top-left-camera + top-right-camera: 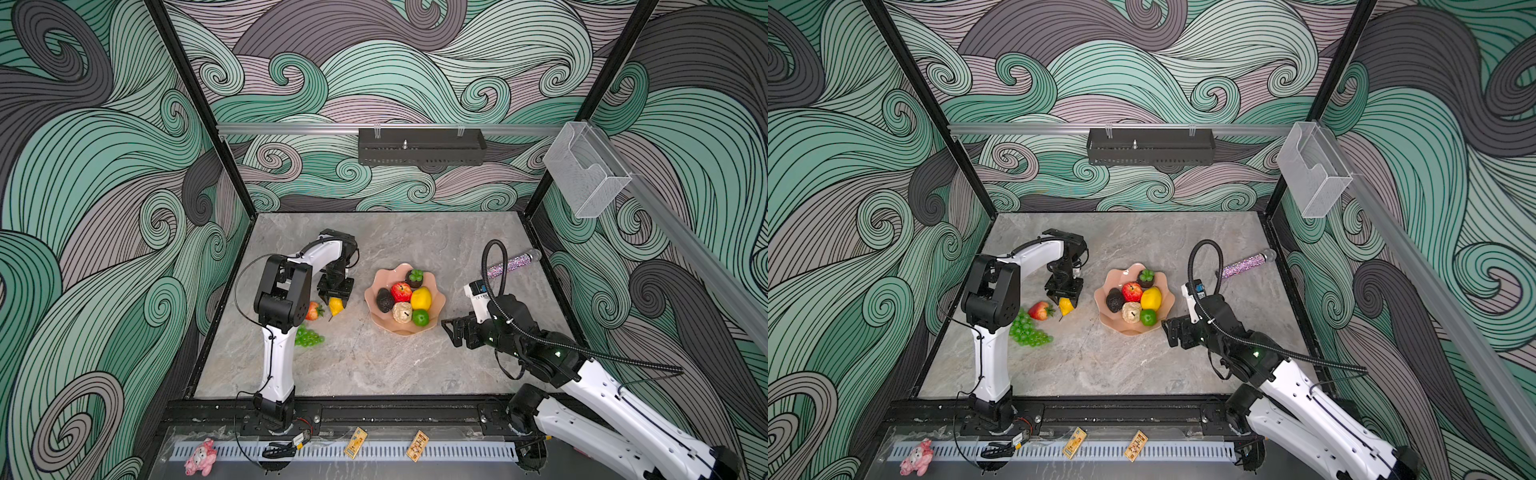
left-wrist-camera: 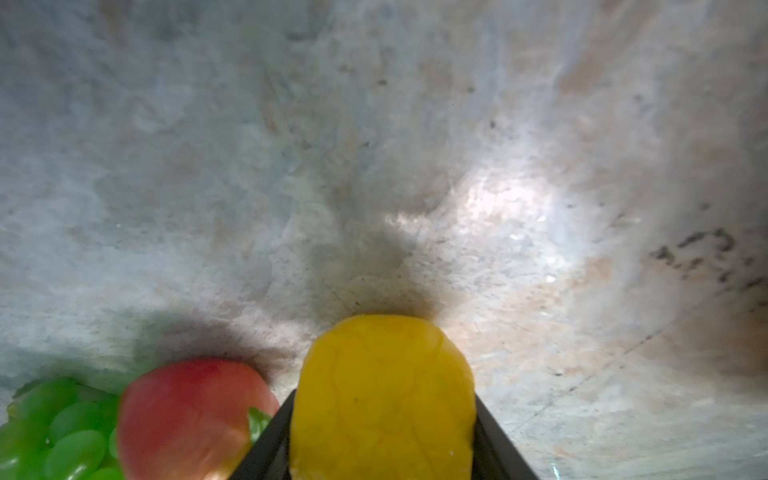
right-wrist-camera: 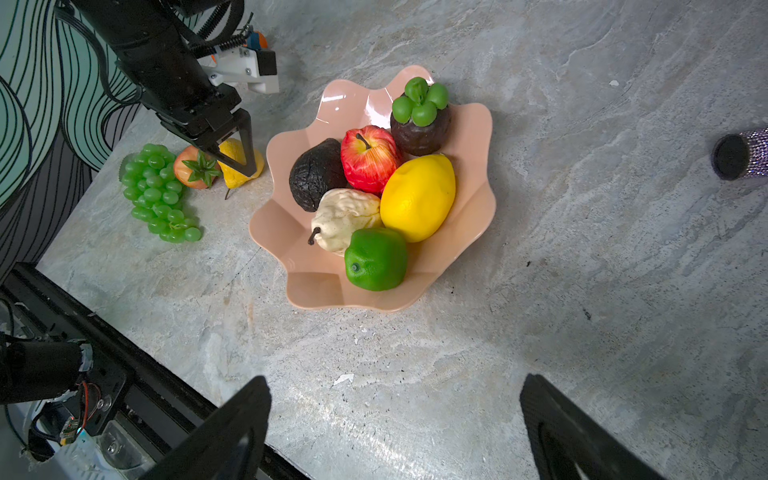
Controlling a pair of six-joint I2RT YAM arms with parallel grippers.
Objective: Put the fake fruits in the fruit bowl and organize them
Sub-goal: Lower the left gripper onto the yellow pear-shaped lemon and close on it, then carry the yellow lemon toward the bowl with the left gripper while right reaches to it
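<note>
Yellow fruit [image 2: 382,365]: between the tool's [image 2: 384,399] two dark fingers, touching both.
Strawberry [image 2: 187,419]: just beside the fruit, blurred.
Grapes [image 2: 54,432]: just left of the strawberry.
Counter [image 2: 374,145]: grey, marbled, one bright patch.

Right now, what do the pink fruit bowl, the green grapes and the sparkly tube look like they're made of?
Fruit bowl: likely hard plastic, glossy; crisp white highlights on its scalloped rim.
Green grape bunch: probably soft plastic or rubber, shiny and slightly translucent beads.
Glittery cylinder: surface covered in tiny rhinestone-like studs, matte black end cap; the core underneath cannot be told.
</note>
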